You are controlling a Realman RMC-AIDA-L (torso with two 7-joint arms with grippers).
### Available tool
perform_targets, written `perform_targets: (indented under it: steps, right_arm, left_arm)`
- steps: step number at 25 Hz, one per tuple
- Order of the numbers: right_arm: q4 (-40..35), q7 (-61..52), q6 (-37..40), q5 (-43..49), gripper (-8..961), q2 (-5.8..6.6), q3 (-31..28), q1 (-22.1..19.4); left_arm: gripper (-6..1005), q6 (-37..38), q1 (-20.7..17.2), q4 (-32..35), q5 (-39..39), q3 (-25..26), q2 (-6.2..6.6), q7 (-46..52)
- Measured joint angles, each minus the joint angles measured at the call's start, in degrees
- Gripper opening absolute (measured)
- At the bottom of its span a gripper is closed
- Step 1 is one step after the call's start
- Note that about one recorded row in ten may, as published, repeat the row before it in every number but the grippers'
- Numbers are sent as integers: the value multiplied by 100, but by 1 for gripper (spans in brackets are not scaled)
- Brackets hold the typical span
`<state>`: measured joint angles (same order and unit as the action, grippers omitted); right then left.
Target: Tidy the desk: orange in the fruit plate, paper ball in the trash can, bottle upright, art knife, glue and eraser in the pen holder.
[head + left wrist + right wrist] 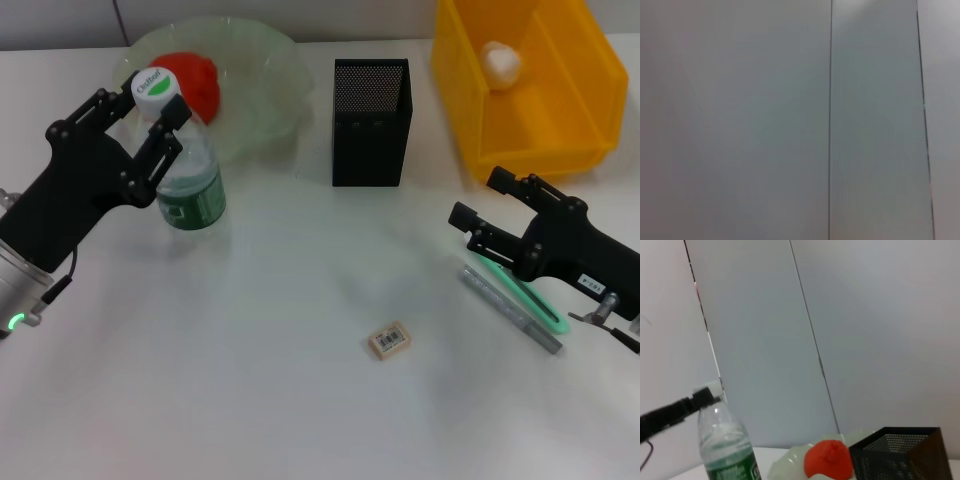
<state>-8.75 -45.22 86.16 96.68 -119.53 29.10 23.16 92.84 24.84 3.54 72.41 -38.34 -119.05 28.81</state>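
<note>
The bottle (190, 185) stands upright on the desk at the left; it also shows in the right wrist view (727, 450). My left gripper (140, 105) is partly closed, its fingers gripping the bottle by its white cap. The orange (192, 80) lies in the fruit plate (270, 90). The paper ball (500, 62) lies in the trash can (560, 130). The pen holder (370, 122) stands at the centre back. The eraser (390, 341) lies on the desk in front. My right gripper (482, 200) is open and empty, just above a green art knife (535, 303) and a grey glue stick (505, 303).
The art knife and glue lie side by side, partly under my right arm near the desk's right edge. The right wrist view shows the orange (829, 460), the pen holder (900, 455) and a grey panelled wall behind. The left wrist view shows only wall.
</note>
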Motion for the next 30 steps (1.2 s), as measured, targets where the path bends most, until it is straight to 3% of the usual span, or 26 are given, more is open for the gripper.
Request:
perform_targets:
  steps: [20, 26, 30]
  right_arm:
    - [374, 9, -139, 0, 791, -9, 14, 323]
    - [372, 11, -139, 0, 790, -9, 9, 321]
    - [344, 5, -86, 0, 790, -1, 1, 321]
  left_arm:
    - [517, -867, 379, -571, 6, 357, -13, -763]
    - [542, -782, 371, -570, -5, 416, -13, -757]
    - [592, -272, 122, -240, -11, 511, 45, -195]
